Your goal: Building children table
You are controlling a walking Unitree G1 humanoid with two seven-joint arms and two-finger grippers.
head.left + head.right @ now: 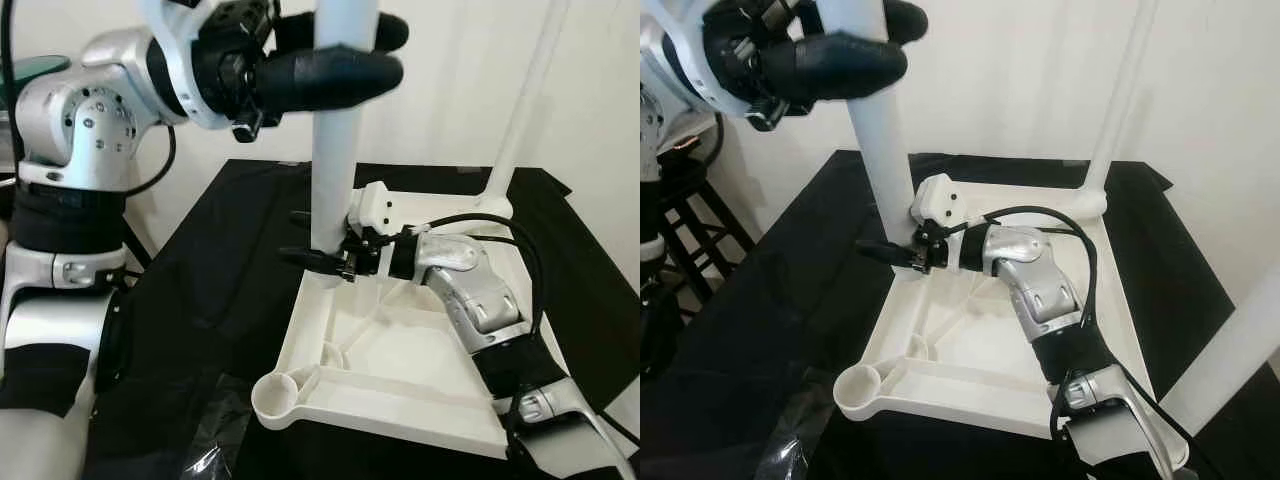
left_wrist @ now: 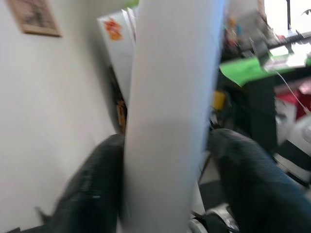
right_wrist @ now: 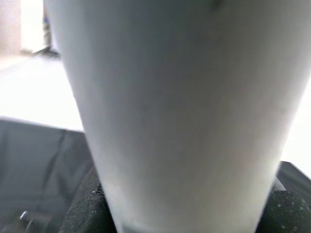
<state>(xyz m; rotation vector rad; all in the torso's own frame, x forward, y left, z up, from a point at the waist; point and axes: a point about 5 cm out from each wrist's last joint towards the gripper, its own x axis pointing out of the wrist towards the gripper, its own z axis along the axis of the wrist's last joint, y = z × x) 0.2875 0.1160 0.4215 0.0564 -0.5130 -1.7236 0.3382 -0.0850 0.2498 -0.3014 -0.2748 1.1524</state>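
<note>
Head cameras looking down on the upturned white table [image 1: 400, 380] and black cloth [image 1: 220, 290], both wrist cameras pressed close against one upright white leg [image 2: 170, 116].

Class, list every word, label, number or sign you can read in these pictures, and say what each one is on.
None can be read.
Framed picture on the wall: too blurred to read.
White box with an orange mark: blurred, no letters legible.
Table leg and upturned tabletop: plain white, no print.
</note>
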